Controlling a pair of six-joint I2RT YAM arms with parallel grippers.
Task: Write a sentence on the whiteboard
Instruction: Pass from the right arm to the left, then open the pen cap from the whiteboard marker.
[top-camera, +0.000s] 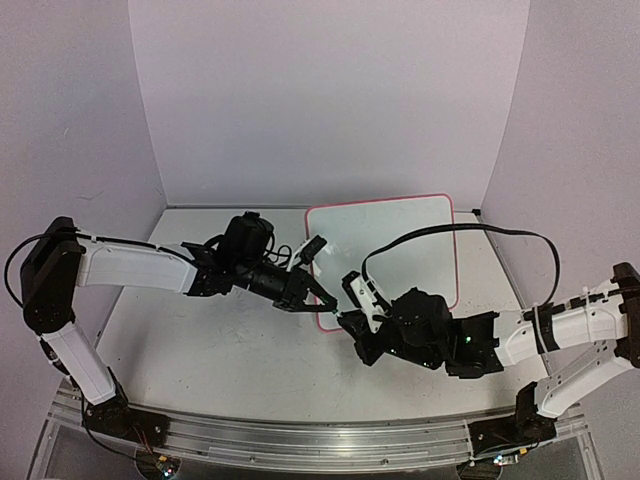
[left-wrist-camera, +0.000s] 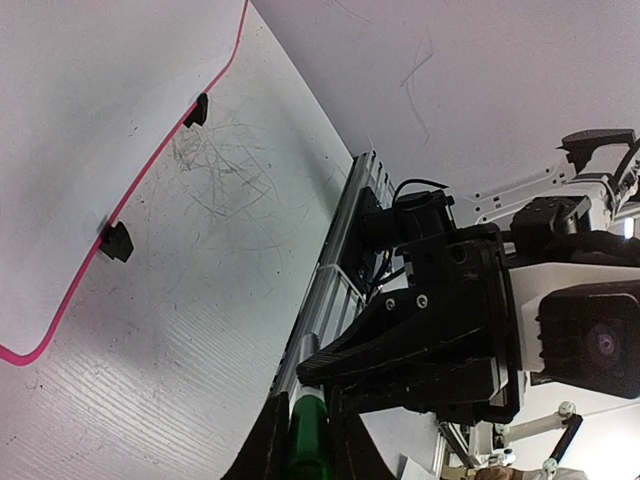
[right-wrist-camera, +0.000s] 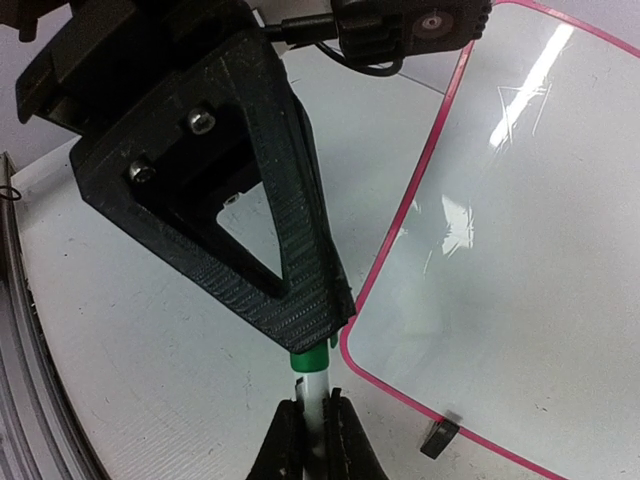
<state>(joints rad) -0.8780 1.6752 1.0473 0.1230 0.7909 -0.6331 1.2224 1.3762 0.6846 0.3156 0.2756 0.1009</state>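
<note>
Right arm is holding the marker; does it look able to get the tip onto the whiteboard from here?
Probably not yet. The whiteboard lies right beside the right gripper, with nothing between them. But the left gripper is clamped on the green end of the marker, so that must come free first.

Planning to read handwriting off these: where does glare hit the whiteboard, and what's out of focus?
Right wrist view: bright light streaks reflect on the whiteboard; top external view: only faint sheen; left wrist view: the close green marker is soft.
</note>
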